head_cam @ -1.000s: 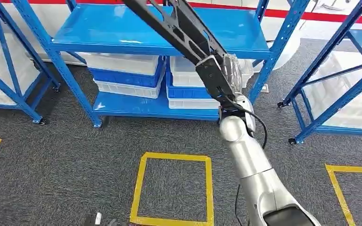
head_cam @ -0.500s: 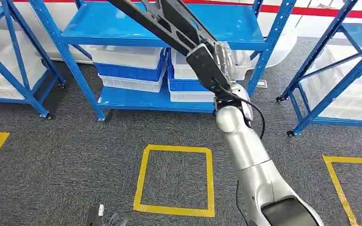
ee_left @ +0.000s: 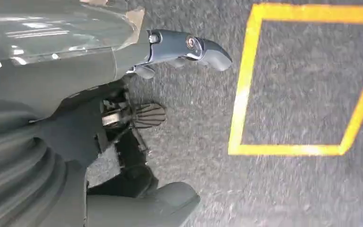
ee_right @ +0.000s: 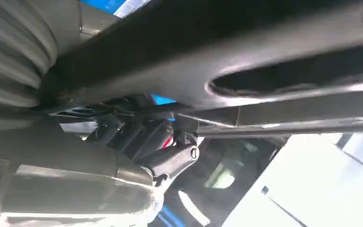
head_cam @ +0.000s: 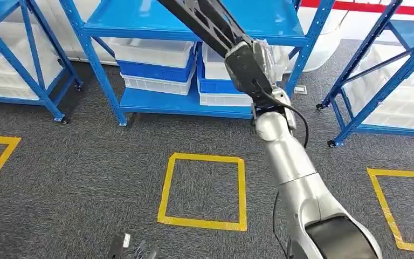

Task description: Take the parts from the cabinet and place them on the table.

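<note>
Right hand (ee_right: 137,142): fingers grip a long black part (head_cam: 205,21).
Left hand (ee_left: 137,94): fingers apart, holding nothing.
Bins (head_cam: 156,67): on the blue cabinet (head_cam: 194,102) beyond; contents unclear.

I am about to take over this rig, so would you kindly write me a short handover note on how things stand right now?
Right hand: grips a long black metal frame part, raised in front of the blue steel shelving rack.
Left hand: hangs over the grey carpet, holding nothing, fingers apart.
Done: part is in hand.
Left: carry it to the table and set it down; no table is in sight yet. White and blue plastic crates sit on the lower shelf.
</note>
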Controlling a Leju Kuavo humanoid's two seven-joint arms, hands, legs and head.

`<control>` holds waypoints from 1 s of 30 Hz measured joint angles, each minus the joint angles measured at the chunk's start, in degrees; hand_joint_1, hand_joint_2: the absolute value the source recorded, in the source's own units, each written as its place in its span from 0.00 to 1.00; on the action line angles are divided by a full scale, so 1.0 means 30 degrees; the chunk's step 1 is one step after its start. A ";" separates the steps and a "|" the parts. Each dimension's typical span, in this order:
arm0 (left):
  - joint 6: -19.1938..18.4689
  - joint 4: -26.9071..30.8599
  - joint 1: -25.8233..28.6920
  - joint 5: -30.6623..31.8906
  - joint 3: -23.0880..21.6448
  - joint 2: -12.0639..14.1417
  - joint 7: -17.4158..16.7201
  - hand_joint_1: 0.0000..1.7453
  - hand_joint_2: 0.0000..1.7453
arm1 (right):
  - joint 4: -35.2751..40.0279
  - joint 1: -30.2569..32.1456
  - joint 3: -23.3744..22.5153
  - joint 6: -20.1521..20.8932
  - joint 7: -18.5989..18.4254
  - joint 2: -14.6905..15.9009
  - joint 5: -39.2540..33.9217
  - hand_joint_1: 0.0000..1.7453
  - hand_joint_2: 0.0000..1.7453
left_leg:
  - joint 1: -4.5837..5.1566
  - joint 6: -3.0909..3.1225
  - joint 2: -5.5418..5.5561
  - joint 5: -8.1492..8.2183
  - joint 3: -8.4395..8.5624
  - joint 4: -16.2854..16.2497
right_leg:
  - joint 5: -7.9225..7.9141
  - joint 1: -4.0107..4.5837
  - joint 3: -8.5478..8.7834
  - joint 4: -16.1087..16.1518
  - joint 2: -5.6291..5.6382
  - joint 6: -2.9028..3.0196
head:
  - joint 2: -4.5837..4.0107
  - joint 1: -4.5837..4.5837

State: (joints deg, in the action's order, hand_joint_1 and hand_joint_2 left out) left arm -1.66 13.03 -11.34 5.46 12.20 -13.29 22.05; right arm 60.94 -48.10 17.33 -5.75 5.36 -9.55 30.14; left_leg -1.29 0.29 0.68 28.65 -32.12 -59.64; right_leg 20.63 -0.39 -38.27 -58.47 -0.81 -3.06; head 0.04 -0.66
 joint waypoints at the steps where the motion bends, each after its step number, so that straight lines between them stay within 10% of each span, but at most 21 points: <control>1: 0.0007 0.0000 -0.0001 -0.0007 -0.0007 0.0000 -0.0007 0.00 1.00 | 0.0000 0.0192 -0.0079 -0.0029 0.0064 0.0323 -0.0122 1.00 1.00 | -0.0074 0.0347 -0.0182 -0.0286 -0.0143 0.0060 | 0.0359 -0.0235 -0.0169 -0.0228 0.0031 0.0030 | 0.0000 -0.0042; 5: 0.0007 0.0007 -0.0002 -0.0022 -0.0029 0.0102 -0.0036 0.00 1.00 | 0.0000 0.0575 -0.0211 -0.0036 0.0168 0.0887 -0.0261 1.00 1.00 | 0.0107 0.0825 -0.0266 -0.1340 -0.1465 0.0056 | 0.4007 -0.0265 -0.1660 -0.4857 0.0149 0.0351 | 0.0000 0.0240; 7: 0.0037 0.0007 -0.0002 -0.0007 -0.0109 0.0117 -0.0109 0.00 1.00 | 0.0007 0.0797 -0.0211 -0.0087 0.0160 0.1070 -0.0363 1.00 1.00 | 0.0127 0.0778 -0.0325 -0.1863 -0.2117 0.0036 | 0.3941 -0.0249 -0.1449 -0.6342 0.0200 -0.0035 | 0.0000 0.0255; 10: -0.0117 0.0000 0.0041 -0.0292 -0.0102 0.0168 -0.0539 0.00 1.00 | 0.0153 0.1212 -0.0255 -0.0379 0.0160 0.1347 -0.0736 1.00 1.00 | 0.0053 0.0537 -0.0353 -0.2685 -0.3072 0.0016 | 0.2499 -0.0336 0.1488 -0.3190 0.0196 -0.0538 | 0.0000 0.0277; 12: -0.0327 0.0007 0.0057 -0.0408 -0.0102 0.0218 -0.0568 0.00 1.00 | 0.0465 0.1327 -0.0255 -0.0452 0.0189 0.1404 -0.0866 1.00 1.00 | 0.0136 0.0242 -0.0333 -0.3172 -0.3369 0.0013 | 0.3891 -0.0066 0.3511 0.0110 0.0293 0.0011 | 0.0000 0.0243; 16: -0.0436 -0.0007 0.0173 -0.0416 -0.0102 0.0291 -0.0589 0.00 1.00 | 0.0583 0.1535 -0.0298 -0.0576 0.0248 0.1624 -0.1034 1.00 1.00 | 0.0049 -0.0152 -0.0304 -0.3851 -0.3333 0.0465 | 0.3079 -0.0331 0.2800 -0.0068 0.0309 0.0766 | 0.0000 0.0146; 19: -0.0517 -0.0007 0.0196 -0.0196 -0.0124 0.0328 -0.0750 0.00 1.00 | 0.0853 0.1687 -0.0306 -0.0605 0.0284 0.1711 -0.1202 1.00 1.00 | 0.0013 -0.0309 -0.0227 0.0060 -0.4204 -0.2481 | 0.2182 -0.0276 0.2037 -0.0105 0.0251 0.1298 | 0.0000 0.0037; 22: -0.0605 -0.0007 0.0181 0.0043 -0.0174 0.0328 -0.0881 0.00 1.00 | 0.1092 0.1923 -0.0306 -0.0612 0.0357 0.1849 -0.1274 1.00 1.00 | 0.0006 -0.0424 -0.0218 0.1278 -0.4604 -0.5406 | 0.1688 -0.0178 0.1431 -0.0139 0.0248 0.1317 | 0.0000 0.0037; 24: -0.0605 -0.0007 0.0180 0.0407 -0.0277 0.0313 -0.0983 0.00 1.00 | 0.1422 0.2296 -0.0313 -0.0612 0.0371 0.2025 -0.1282 1.00 1.00 | -0.0004 -0.0411 -0.0223 0.0385 -0.4030 -0.6216 | 0.1313 -0.0153 0.0825 -0.0140 0.0240 0.1261 | 0.0000 0.0044; 26: -0.0497 -0.0007 0.0127 0.0742 -0.0488 0.0299 -0.0990 0.00 1.00 | 0.1827 0.2537 -0.0392 -0.0612 0.0372 0.2278 -0.1267 1.00 1.00 | -0.0005 -0.0299 -0.0221 -0.0808 -0.2191 -0.4393 | 0.0856 -0.0153 0.0285 -0.0153 0.0245 0.1114 | 0.0000 0.0029; 28: -0.0320 0.0007 0.0044 0.0977 -0.0729 0.0284 -0.0998 0.00 1.00 | 0.2296 0.2660 -0.0488 -0.0612 0.0371 0.2535 -0.1260 1.00 1.00 | 0.0104 -0.0087 -0.0157 0.0435 0.0882 -0.0725 | 0.0608 0.0006 0.0040 -0.0250 0.0254 0.0877 | 0.0000 0.0021; 30: -0.0240 0.0007 -0.0109 0.0991 -0.0794 0.0241 -0.1005 0.00 1.00 | 0.2521 0.2674 -0.0532 -0.0612 0.0430 0.2825 -0.1296 1.00 1.00 | 0.0223 0.0053 -0.0153 0.0929 0.1085 0.0212 | 0.0182 0.0027 -0.0050 -0.0174 0.0187 0.0570 | 0.0000 0.0094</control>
State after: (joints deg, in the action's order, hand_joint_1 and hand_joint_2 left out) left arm -2.38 13.05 -11.67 8.44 9.81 -12.57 19.04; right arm 68.50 -40.08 15.74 -7.58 6.64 -1.07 26.25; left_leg -0.62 0.45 0.22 31.43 -28.87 -59.00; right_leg 21.18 -0.31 -38.42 -58.99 -0.25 -1.35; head 0.04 -0.37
